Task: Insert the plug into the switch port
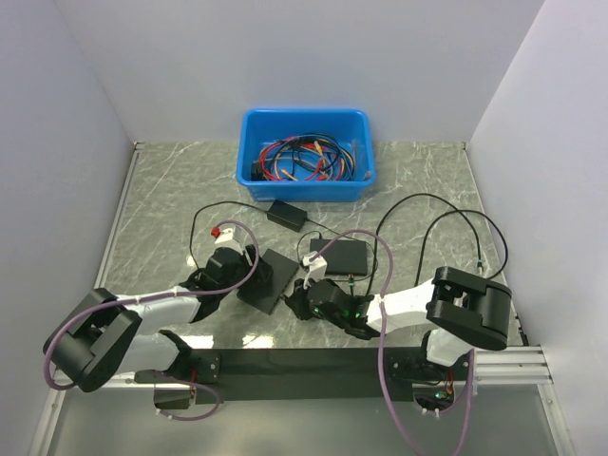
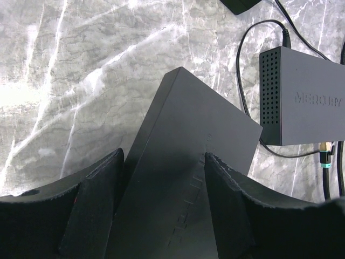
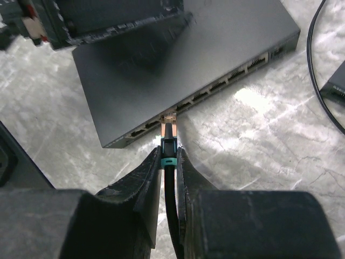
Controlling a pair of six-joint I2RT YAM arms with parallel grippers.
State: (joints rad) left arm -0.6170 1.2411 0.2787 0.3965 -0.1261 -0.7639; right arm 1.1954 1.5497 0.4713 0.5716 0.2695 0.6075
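The switch (image 3: 178, 59) is a flat black box with a row of ports along its near edge. My left gripper (image 2: 163, 156) straddles the switch (image 2: 188, 140), one finger (image 2: 102, 205) against each long side, part open. In the top view the left gripper (image 1: 245, 269) straddles the switch (image 1: 269, 278) at table centre-left. My right gripper (image 3: 168, 152) is shut on the plug (image 3: 168, 137), a black connector with a teal ring. Its brass tip sits at the mouth of a port in the row. The right gripper (image 1: 302, 296) stands just right of the switch.
A grey Mercury box (image 2: 307, 97) lies right of the switch, with thin black cables around it and another teal-ringed connector (image 2: 323, 159) beside it. A small black adapter (image 1: 287, 214) and a blue bin (image 1: 306, 180) of red, blue and black cables sit farther back.
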